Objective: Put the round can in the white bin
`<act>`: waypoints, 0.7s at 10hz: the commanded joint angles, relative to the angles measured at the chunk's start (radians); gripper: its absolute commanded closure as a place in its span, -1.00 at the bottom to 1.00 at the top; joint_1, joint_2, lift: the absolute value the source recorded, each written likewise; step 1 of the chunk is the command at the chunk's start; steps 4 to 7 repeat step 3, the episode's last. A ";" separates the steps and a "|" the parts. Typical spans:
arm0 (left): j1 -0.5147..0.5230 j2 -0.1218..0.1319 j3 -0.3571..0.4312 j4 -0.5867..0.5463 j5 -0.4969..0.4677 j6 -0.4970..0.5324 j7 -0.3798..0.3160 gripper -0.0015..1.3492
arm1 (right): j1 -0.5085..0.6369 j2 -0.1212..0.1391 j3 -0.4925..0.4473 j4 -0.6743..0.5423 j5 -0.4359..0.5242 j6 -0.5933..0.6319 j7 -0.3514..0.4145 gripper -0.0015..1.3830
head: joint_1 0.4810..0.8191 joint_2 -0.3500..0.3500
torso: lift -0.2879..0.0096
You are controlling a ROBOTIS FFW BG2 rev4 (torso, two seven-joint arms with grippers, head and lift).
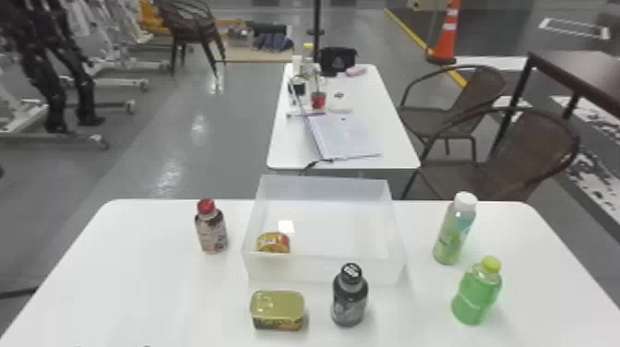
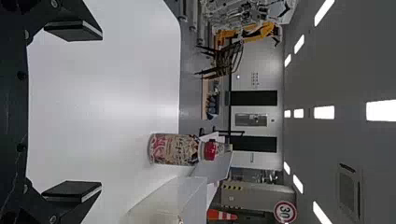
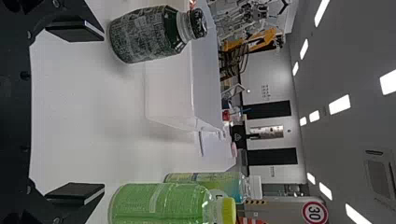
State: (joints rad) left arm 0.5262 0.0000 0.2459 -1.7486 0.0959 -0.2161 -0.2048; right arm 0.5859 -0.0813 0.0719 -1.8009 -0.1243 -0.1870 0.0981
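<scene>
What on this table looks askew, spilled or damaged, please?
Nothing stands out. The red-capped bottle, black bottle, green bottle and white-capped bottle stand upright with caps on, no spill is visible, and the rectangular can sits flat. The round can is inside the white bin.

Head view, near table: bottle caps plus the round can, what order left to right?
Red cap → round can → black cap → white cap → yellow-green cap.
</scene>
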 commanded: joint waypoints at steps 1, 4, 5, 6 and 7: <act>0.000 -0.003 -0.004 0.001 0.005 0.001 0.004 -0.75 | 0.002 0.000 0.000 0.000 0.000 0.000 0.000 -0.78 | -0.60 0.00 | 0.26; -0.003 -0.003 -0.010 0.001 0.008 0.003 0.004 -0.75 | 0.002 0.000 0.000 0.000 0.000 0.000 0.000 -0.78 | -0.60 0.00 | 0.26; -0.003 -0.003 -0.010 0.001 0.008 0.003 0.004 -0.75 | 0.002 0.000 0.000 0.000 0.000 0.000 0.000 -0.78 | -0.60 0.00 | 0.26; -0.003 -0.003 -0.010 0.001 0.008 0.003 0.004 -0.75 | 0.002 0.000 0.000 0.000 0.000 0.000 0.000 -0.78 | -0.60 0.00 | 0.26; -0.003 -0.003 -0.010 0.001 0.008 0.003 0.004 -0.75 | 0.002 0.000 0.000 0.000 0.000 0.000 0.000 -0.78 | -0.60 0.00 | 0.26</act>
